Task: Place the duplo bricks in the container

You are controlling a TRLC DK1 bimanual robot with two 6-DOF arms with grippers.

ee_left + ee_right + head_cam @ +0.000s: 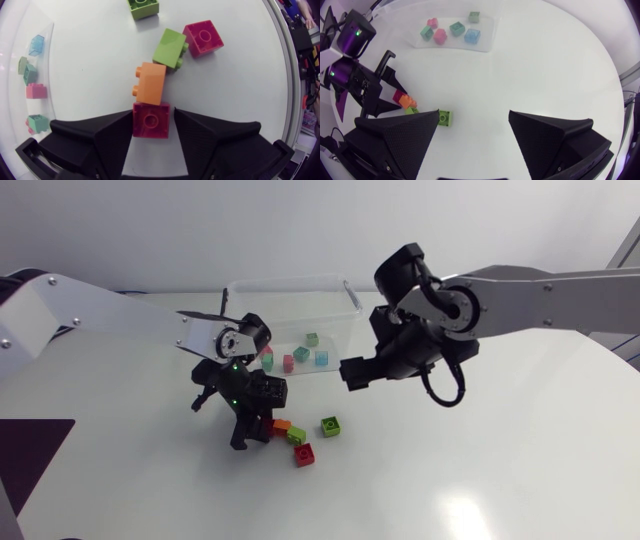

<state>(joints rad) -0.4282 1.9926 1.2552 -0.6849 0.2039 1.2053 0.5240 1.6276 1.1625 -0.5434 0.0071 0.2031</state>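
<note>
My left gripper (252, 430) is down on the table with its fingers against both sides of a dark pink brick (151, 120). An orange brick (152, 82) lies just ahead, touching it. Past that lie a light green brick (170, 47), a red brick (203, 37) and another green brick (142, 6). Behind this cluster stands the clear container (345, 292), holding several small bricks (301, 353). My right gripper (355, 370) hangs open and empty above the table, beside the container's front right corner.
The loose bricks, orange (281, 424), green (297, 435), red (304, 455) and green (330, 425), lie close together in front of the container. The white table (480, 470) stretches away bare to the right and front.
</note>
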